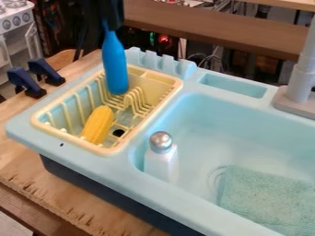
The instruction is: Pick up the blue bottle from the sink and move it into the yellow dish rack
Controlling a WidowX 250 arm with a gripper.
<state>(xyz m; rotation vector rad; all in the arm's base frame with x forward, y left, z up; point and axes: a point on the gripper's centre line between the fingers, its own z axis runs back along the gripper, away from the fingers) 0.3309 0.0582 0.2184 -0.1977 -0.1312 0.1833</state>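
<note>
Across the basin (246, 138) from the yellow dish rack (175, 84): one folded green cloth (265, 198). Beside the rack, in the basin: one white shaker (161, 161), silver-capped, upright. Inside the rack, near end: one yellow corn cob (98, 124), leaning. Over the rack's far part: one blue bottle-shaped object (115, 64), upright, lower end among the wires; contact with them cannot be told. Above the rack: one black gripper (112, 26), jaws closed around the object's narrow top. Stage, as judged: object held; any shift calls for a steady grip and clearance from the rack's wires. Beyond the rack: one toy stove (17, 18). Lettering: none legible on these items.
</note>
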